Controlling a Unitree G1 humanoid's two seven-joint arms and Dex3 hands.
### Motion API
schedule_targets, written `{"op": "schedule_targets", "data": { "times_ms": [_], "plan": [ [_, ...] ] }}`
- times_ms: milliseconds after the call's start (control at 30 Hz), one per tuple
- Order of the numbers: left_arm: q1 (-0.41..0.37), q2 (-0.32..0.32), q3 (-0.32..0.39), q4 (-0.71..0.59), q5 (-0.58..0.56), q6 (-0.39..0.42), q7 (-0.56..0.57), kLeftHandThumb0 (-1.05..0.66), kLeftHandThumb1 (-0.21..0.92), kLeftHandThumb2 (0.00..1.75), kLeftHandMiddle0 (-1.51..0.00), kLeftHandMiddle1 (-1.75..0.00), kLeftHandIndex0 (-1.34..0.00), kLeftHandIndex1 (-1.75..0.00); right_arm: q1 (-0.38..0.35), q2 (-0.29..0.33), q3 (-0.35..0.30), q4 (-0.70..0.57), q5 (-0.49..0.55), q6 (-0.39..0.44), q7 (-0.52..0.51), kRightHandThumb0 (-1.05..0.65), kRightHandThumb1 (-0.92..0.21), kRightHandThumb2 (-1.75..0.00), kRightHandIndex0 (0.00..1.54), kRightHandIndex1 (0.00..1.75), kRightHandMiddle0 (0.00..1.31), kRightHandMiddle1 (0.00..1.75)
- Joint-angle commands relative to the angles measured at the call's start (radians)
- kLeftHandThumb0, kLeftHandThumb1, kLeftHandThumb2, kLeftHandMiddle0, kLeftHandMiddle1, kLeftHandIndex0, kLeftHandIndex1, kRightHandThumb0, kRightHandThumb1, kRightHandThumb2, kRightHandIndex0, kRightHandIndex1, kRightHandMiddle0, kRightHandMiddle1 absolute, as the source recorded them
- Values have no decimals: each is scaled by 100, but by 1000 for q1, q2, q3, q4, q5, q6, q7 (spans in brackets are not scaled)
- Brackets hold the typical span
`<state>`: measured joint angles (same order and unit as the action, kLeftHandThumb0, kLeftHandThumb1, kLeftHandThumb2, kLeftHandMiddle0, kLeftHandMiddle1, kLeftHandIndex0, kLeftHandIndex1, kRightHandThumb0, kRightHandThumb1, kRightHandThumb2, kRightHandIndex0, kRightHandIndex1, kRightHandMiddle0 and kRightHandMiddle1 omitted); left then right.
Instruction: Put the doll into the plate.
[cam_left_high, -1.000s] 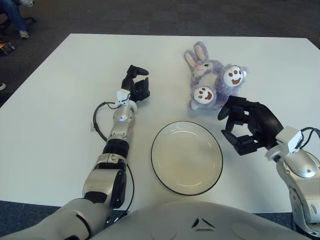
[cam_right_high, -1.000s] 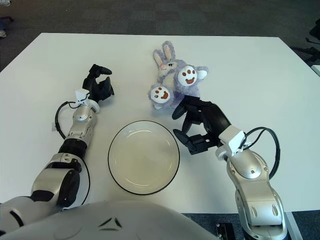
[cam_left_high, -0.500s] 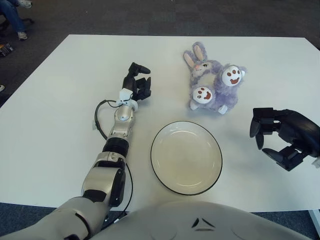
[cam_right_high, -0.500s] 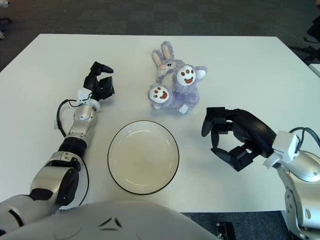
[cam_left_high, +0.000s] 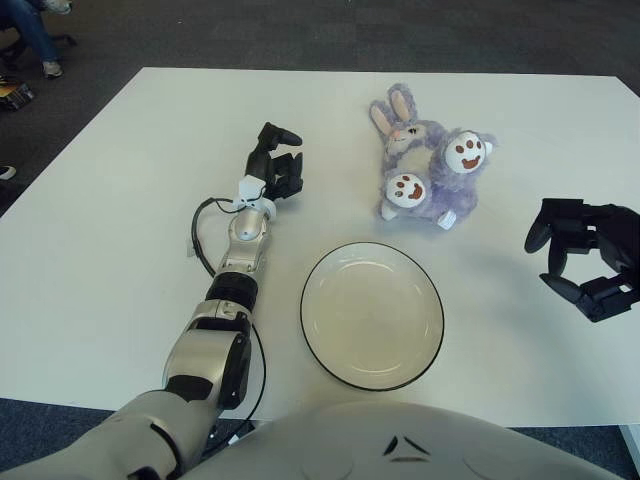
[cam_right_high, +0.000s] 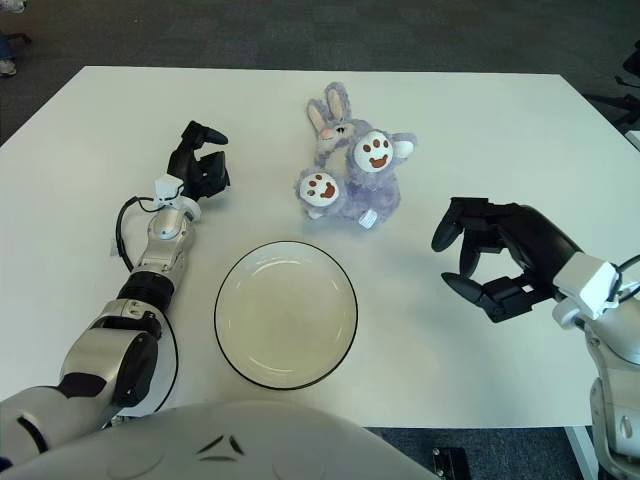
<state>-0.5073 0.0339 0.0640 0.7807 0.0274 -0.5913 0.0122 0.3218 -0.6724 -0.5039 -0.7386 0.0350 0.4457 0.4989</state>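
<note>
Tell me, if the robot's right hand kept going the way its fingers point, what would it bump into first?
Probably the purple bunny doll. The right hand is curled, its fingers aimed left across the white table, and only bare tabletop shows between them. Its height is unclear, so it might pass just in front of the doll.

left hand (cam_right_high: 200, 165) fingers loosely curled, arm outstretched | right hand (cam_right_high: 490, 262) fingers curled, holding nothing

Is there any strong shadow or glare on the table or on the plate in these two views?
Left eye view: the table is evenly lit, with only a soft shadow under the doll. Right eye view: the plate shows a faint sheen, no harsh glare; a soft shadow lies under the right hand.
</note>
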Motion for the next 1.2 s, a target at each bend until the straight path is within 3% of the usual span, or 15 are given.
{"op": "schedule_targets", "data": {
  "times_ms": [0, 133, 333, 433, 633, 800, 900, 1167],
  "plan": [
    [48, -4, -6, 46, 4, -19, -7, -37, 71, 81, -113, -175, -32, -175, -61, -1, 59, 54, -70, 1, -60, -1, -33, -108, 81, 139, 60, 141],
    [46, -4, -6, 53, 2, -26, -9, -37, 71, 81, -113, -175, -32, -175, -120, 15, 122, 109, -124, -19, -115, -1, -32, -109, 81, 135, 60, 146],
    [46, -6, -5, 56, -3, -30, -14, -37, 71, 81, -115, -175, -32, -175, -137, 67, 200, 149, -218, -47, -211, 0, -32, -109, 82, 135, 58, 146],
    [48, -7, -6, 55, -4, -30, -14, -37, 71, 81, -115, -175, -32, -175, -177, 99, 263, 227, -290, -66, -287, 0, -33, -108, 81, 138, 57, 144],
    [50, -8, -9, 50, -4, -31, -12, -37, 71, 82, -116, -175, -32, -175, -238, 137, 307, 309, -338, -76, -345, -1, -37, -103, 79, 141, 57, 139],
    [54, -10, -11, 39, -4, -28, -11, -37, 70, 82, -116, -175, -32, -175, -347, 191, 338, 452, -328, -66, -390, -1, -45, -95, 63, 145, 58, 144],
    [57, -10, -13, 33, -4, -29, -13, -37, 70, 82, -116, -175, -32, -175, -466, 211, 359, 643, -330, -117, -442, -1, -49, -93, 57, 149, 54, 148],
    [63, -12, -17, 21, -1, -28, -11, -37, 71, 81, -115, -175, -32, -175, -590, 238, 370, 859, -307, -205, -498, -1, -55, -88, 50, 152, 49, 152]
  ]
}}
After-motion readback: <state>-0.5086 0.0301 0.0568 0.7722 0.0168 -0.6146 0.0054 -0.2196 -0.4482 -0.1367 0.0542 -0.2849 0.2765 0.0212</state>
